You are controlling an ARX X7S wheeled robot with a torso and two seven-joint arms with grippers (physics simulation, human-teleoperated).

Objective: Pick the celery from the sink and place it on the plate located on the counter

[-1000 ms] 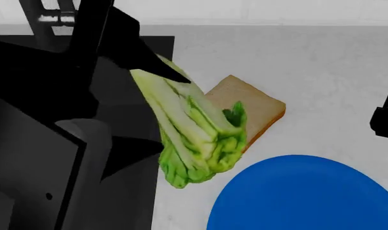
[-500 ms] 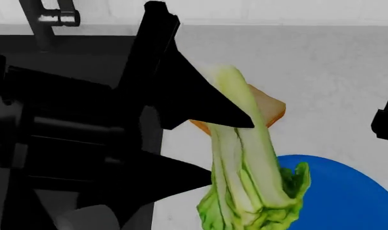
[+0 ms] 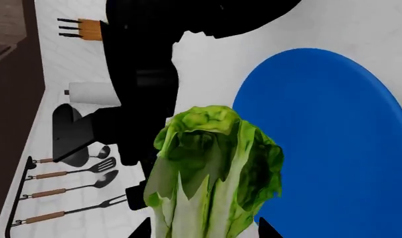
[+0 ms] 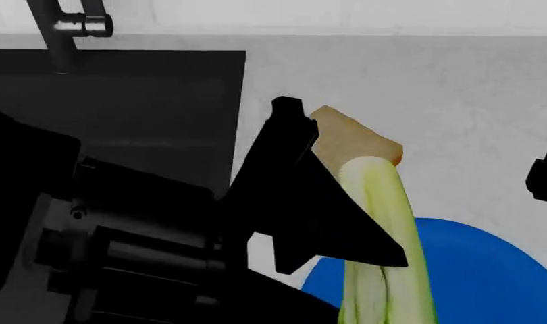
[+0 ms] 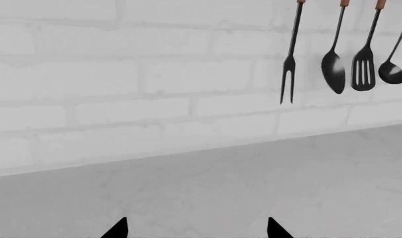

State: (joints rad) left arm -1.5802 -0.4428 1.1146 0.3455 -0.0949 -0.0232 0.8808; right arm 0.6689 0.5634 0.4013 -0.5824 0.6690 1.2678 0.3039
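Observation:
The celery (image 3: 211,183), pale ribbed stalks with a dark green leafy top, hangs between the black fingers of my left gripper (image 3: 204,234), which is shut on it. In the head view the left gripper (image 4: 368,290) holds the celery (image 4: 381,202) over the near left edge of the blue plate (image 4: 489,270). The left wrist view shows the leaves above the plate (image 3: 327,144) rim and white counter (image 3: 208,69). The black sink (image 4: 120,101) lies behind, to the left. My right gripper (image 5: 195,229) is open over bare counter (image 5: 221,188), and only its edge (image 4: 545,172) shows in the head view.
A tan bread slice (image 4: 354,138) lies on the counter just behind the plate. The dark faucet (image 4: 62,27) stands at the sink's far rim. Black utensils (image 5: 347,54) hang on the white brick wall. A knife block (image 3: 88,28) and paper towel roll (image 3: 92,92) stand farther along.
My left gripper has carried the celery rightward from the sink's edge, past the bread slice, to over the plate's left side. The right arm has not moved.

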